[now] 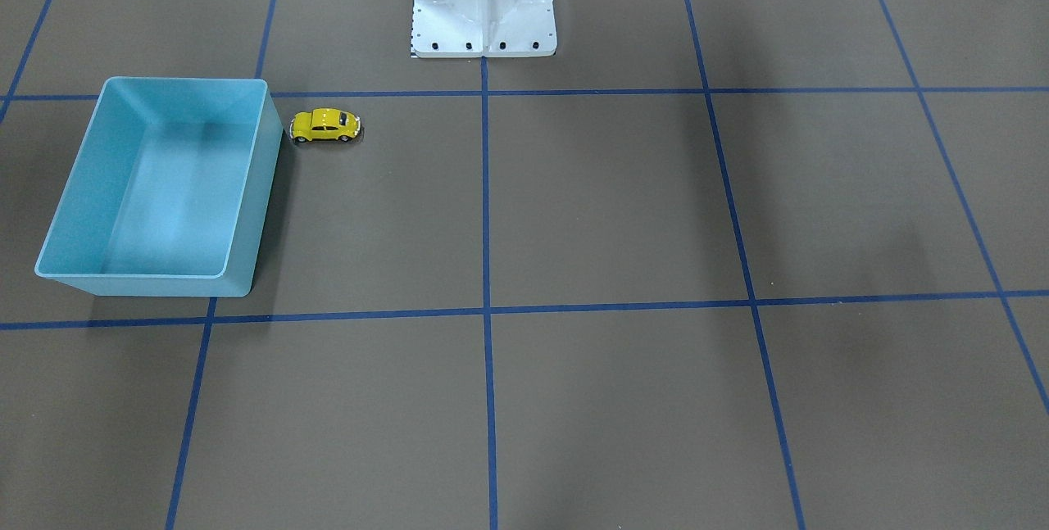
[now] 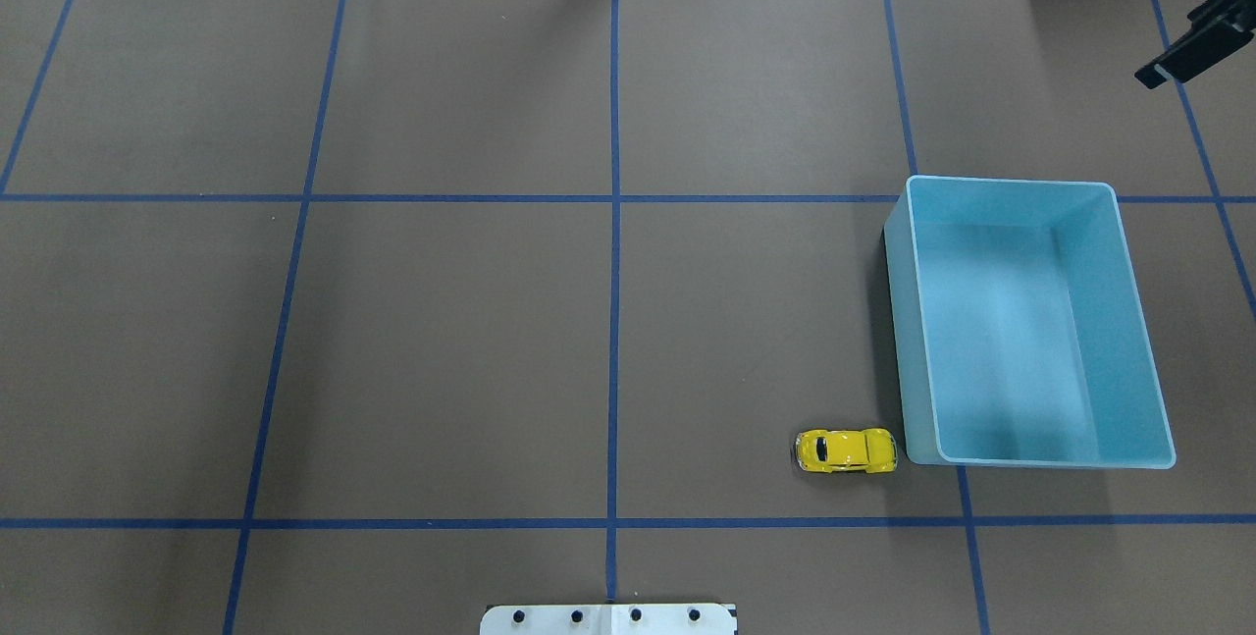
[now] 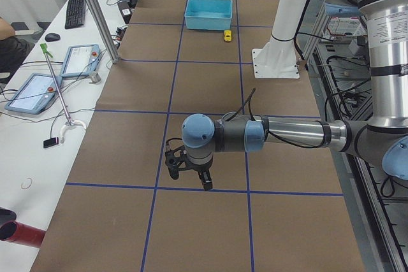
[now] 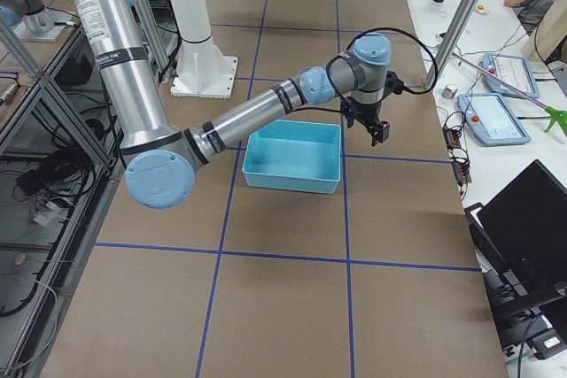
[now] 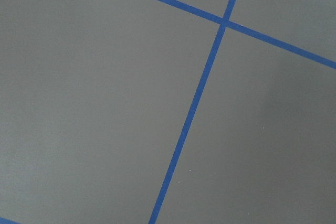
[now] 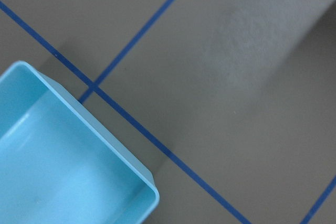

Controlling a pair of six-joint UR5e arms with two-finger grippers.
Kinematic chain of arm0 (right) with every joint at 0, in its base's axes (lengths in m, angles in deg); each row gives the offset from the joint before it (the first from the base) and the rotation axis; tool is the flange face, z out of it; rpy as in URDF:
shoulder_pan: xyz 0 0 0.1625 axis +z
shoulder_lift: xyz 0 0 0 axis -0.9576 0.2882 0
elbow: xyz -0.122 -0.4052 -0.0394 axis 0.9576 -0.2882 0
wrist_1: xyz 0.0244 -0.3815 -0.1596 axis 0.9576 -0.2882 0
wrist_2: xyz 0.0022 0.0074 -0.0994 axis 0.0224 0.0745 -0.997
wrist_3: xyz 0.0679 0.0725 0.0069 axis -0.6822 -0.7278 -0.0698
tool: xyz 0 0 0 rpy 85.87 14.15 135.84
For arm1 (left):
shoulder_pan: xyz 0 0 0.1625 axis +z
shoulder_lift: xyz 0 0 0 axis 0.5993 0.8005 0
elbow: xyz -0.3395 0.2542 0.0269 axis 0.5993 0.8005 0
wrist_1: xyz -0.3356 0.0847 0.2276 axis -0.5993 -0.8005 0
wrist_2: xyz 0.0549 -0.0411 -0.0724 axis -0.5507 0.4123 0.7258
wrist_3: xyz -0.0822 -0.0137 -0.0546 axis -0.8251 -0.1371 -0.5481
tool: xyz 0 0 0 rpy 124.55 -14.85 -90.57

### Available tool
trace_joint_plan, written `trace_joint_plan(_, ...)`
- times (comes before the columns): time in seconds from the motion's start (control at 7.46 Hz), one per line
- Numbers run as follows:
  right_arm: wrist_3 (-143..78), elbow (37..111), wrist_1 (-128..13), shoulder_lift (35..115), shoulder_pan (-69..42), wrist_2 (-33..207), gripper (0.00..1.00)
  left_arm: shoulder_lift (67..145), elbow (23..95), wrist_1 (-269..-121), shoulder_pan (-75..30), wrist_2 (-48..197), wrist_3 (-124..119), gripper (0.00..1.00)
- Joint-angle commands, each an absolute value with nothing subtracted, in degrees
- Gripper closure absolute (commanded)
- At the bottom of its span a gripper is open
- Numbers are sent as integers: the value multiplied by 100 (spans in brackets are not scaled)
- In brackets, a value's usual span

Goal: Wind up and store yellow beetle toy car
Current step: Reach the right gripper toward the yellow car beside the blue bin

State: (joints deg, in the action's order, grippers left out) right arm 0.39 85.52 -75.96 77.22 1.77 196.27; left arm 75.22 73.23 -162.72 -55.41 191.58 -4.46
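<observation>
The yellow beetle toy car stands on its wheels on the brown table, just beside the near corner of the light blue bin. It also shows in the front view and, tiny, in the left side view. The bin is empty. My right gripper hangs above the table past the bin's far side, away from the car; it is open. My left gripper hovers over the table's left end, far from the car; it is open.
The robot's white base stands at the table's near middle edge. Blue tape lines grid the brown table. Operator tablets and a keyboard lie on side benches beyond the table.
</observation>
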Motion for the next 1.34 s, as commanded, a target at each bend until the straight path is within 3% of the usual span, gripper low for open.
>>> trace_joint_plan(0.0,305,8573,-7608,7695,-82,19586,0,7547,7318,-16288,-5547,19143,-483,0)
trace_joint_plan(0.54,423,8668,-8026,7118,-503,19613,0,7521,7336,-16288,-5564,19143,-501,0)
trace_joint_plan(0.8,527,9184,-9001,6712,-968,19639,0,7529,7336,-16288,-5555,19117,-501,0)
trace_joint_plan(1.21,449,9967,-9557,6720,-2416,19665,1,7503,7336,-16297,-5564,19108,-501,0)
